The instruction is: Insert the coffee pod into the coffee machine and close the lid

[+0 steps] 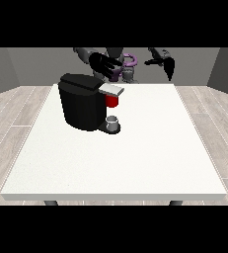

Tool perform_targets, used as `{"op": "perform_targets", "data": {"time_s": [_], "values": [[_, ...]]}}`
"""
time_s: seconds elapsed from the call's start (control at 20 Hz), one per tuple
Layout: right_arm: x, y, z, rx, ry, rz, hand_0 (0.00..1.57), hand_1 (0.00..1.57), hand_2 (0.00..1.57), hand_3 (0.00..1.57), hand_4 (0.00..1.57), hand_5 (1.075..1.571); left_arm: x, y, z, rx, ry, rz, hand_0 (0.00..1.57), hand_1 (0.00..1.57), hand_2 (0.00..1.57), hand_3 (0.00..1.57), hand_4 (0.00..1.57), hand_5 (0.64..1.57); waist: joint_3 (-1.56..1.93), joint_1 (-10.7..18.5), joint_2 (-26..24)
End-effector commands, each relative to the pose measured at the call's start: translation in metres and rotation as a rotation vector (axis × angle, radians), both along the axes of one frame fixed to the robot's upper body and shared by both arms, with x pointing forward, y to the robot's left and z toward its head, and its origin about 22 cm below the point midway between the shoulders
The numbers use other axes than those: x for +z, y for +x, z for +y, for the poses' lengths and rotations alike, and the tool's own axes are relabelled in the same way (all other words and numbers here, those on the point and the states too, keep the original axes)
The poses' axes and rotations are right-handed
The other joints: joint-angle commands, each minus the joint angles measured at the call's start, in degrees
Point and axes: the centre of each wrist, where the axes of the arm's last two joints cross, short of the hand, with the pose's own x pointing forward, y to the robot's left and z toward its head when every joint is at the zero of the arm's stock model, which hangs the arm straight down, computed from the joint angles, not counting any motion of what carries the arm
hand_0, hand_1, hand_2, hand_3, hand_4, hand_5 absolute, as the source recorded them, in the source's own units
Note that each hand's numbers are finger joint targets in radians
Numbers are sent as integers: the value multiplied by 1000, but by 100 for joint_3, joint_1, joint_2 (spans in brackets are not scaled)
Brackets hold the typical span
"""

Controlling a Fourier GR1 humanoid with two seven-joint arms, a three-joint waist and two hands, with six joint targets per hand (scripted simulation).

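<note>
**Grey thing on the machine's base, both hands raised behind**

At the view's left half stands the black coffee machine (81, 101), on the white table (135, 163) towards its far left part. A grey lid (110, 89) juts from the machine's top at about 3 o'clock, lying nearly level. Directly under that lid is a red thing at the machine (112, 101). Below it, at 6 o'clock from the red thing, a small grey thing (112, 122) sits on the machine's dark base plate; it could be the coffee pod or a cup, and the view does not settle which.

The hand at the view's left (103, 64) hangs above and behind the machine, at roughly 1 o'clock from the machine's top. Its fingers are spread out straight and hold nothing. The grey thing lies well below it, at about 6 o'clock from the hand, with lid and red thing between them.

Further right, the hand at the view's right (168, 63) is lifted beyond the table's far edge, well apart from the machine, at about 2 o'clock from the grey thing. Its fingers point downward, relaxed, and carry nothing.
</note>
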Motion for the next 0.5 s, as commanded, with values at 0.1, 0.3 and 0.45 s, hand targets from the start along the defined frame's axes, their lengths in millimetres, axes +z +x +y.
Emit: {"op": "perform_targets", "data": {"time_s": [0.1,0.3,0.45], "values": [[-16,-10,6,104,35,-31,0,0,0,0,67,1571,-8,-5,-18,3,-39,-38,0,0,0,0,245,1571,1,-211,-119],[-53,-42,30,184,134,43,0,0,0,0,352,1571,-27,-16,-4,21,-37,54,0,0,0,0,192,1571,2,-300,-741],[-78,-63,22,147,259,74,0,0,0,0,286,1571,-31,-16,0,57,-40,69,0,0,0,0,192,1571,2,-544,-809]]}}
